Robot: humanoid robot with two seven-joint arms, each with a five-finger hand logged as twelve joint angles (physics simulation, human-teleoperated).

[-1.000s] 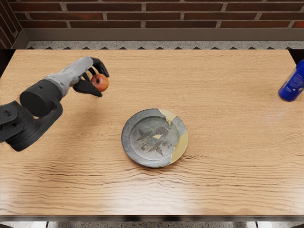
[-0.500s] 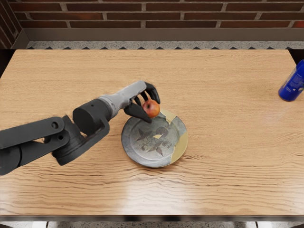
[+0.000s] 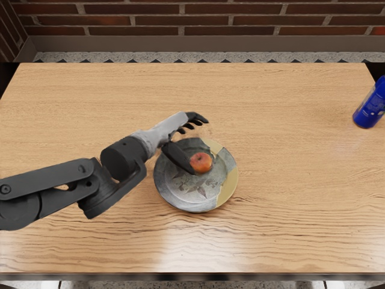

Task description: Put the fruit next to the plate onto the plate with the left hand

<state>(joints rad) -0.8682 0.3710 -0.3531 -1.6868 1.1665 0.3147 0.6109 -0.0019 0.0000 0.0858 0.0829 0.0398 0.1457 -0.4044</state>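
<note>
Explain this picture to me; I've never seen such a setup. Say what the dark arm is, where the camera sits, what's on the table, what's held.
It is a simulator's render from the robot's head, looking down on a wooden table. The dark arm from the left ends in its left hand. An apple lies on a grey plate; a blue bottle stands at the right edge. The fingers are spread and hold nothing, the thumb close beside the apple. The right arm is out of view.

A small red-orange apple (image 3: 201, 162) rests on the round grey plate (image 3: 198, 194), just above its centre.
</note>
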